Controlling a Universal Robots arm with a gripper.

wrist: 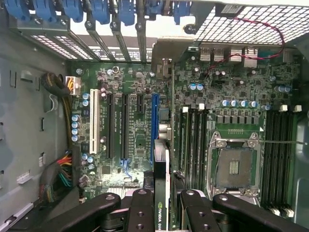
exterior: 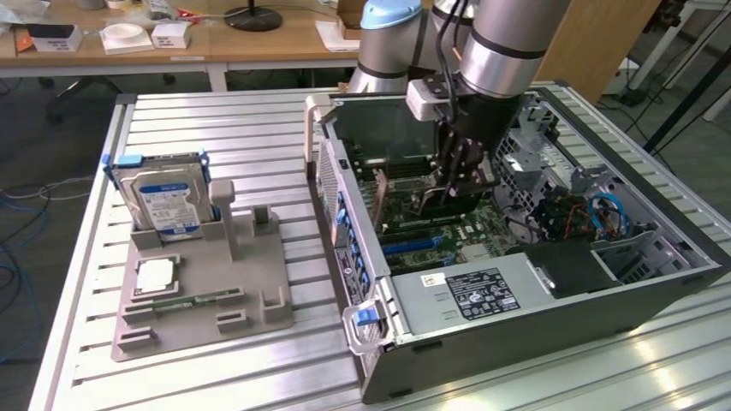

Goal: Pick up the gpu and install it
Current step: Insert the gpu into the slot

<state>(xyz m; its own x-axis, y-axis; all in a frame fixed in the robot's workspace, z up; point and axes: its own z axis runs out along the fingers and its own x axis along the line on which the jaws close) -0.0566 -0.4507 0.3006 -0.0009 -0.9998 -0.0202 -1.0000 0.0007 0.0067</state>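
Holding the gpu edge-on above the motherboard, inside the open computer case.
Gripper clenched on the gpu: the card stands on edge between the black fingers, with its green-labelled edge up between them. It runs alongside the blue slot, just beside it. Contact with the slot cannot be determined. The card's far end reaches towards the blue-latched rear wall of the case.
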